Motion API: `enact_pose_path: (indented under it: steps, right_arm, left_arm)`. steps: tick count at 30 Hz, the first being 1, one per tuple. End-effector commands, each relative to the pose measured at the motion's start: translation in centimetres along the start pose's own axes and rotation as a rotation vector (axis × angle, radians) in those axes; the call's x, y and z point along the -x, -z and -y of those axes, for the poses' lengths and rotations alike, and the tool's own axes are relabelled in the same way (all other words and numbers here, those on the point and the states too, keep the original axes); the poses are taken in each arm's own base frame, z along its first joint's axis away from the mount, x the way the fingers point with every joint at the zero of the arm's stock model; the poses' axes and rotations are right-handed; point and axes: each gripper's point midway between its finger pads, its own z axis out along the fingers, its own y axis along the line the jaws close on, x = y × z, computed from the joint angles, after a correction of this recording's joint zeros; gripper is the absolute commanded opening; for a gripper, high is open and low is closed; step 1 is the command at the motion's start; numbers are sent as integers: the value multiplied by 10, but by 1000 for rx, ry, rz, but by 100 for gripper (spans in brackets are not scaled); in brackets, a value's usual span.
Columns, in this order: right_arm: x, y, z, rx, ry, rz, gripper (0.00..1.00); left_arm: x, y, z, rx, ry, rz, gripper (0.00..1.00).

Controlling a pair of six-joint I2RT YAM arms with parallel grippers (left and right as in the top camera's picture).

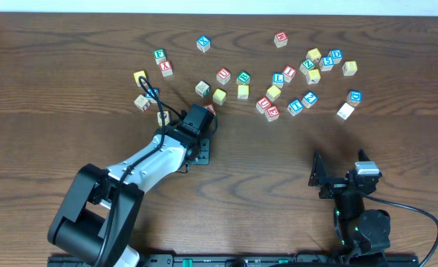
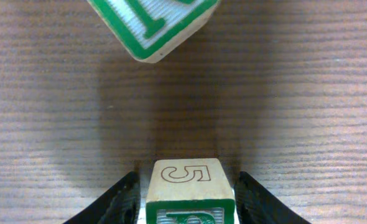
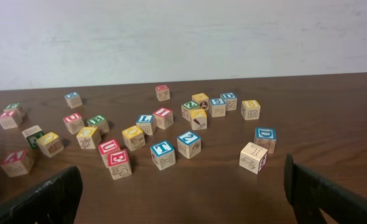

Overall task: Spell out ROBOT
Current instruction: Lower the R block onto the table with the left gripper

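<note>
Between my left gripper's (image 2: 191, 208) fingers sits a wooden cube (image 2: 191, 186) with a green-framed face and an outlined 5 on its side. Thin gaps show on both sides of it, so the jaws stand open around it. Its letter is unreadable. Just ahead lies a tilted cube with a green letter (image 2: 152, 25). In the overhead view the left gripper (image 1: 208, 111) is below the left part of the cube scatter. The blue T cube (image 3: 163, 154) (image 1: 295, 106) rests further right. My right gripper (image 3: 183, 199) (image 1: 341, 174) is wide open and holds nothing, near the front.
Several more letter cubes are scattered across the far half of the dark wooden table (image 1: 263, 163). Among them are a red E cube (image 3: 119, 163), a blue 2 cube (image 3: 188, 144), yellow cubes such as (image 1: 219, 96), and a pale cube (image 1: 345, 111) at the right.
</note>
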Motion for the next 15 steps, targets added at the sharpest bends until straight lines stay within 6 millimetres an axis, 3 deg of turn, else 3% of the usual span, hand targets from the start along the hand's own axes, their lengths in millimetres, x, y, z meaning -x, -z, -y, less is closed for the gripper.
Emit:
enact_pose_path:
  steps: [1, 9, 15]
  right_arm:
    - [-2, 0, 1, -3, 14, -7, 99]
    - [-2, 0, 1, -3, 14, -8, 99]
    - [-2, 0, 1, -3, 14, -7, 99]
  left_arm:
    - [-8, -6, -5, 21, -10, -26, 50]
    - [-1, 2, -2, 15, -20, -14, 50]
    - [17, 30, 5, -20, -26, 61, 50]
